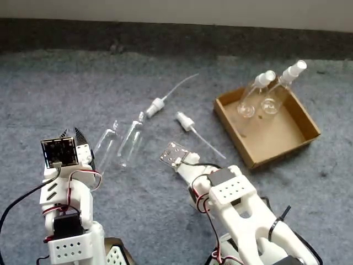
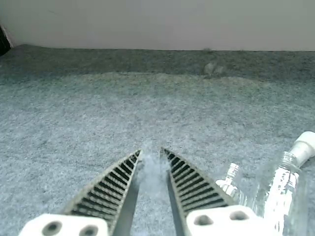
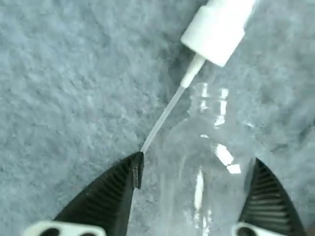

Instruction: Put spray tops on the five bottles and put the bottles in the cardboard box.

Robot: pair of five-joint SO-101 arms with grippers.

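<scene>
From above, the left gripper [image 1: 73,133] sits just beside two clear, uncapped bottles [image 1: 130,142] lying on grey carpet [image 1: 66,83]. The cardboard box [image 1: 276,135], beyond the right gripper [image 1: 175,153], holds two capped bottles [image 1: 251,95]. The left wrist view shows ribbed black fingers [image 2: 115,184] barely parted and empty. In the right wrist view, wide-spread jaws straddle a glassy bottle [image 3: 206,196] without clamping it, and a white spray top [image 3: 216,29] lies just ahead.
</scene>
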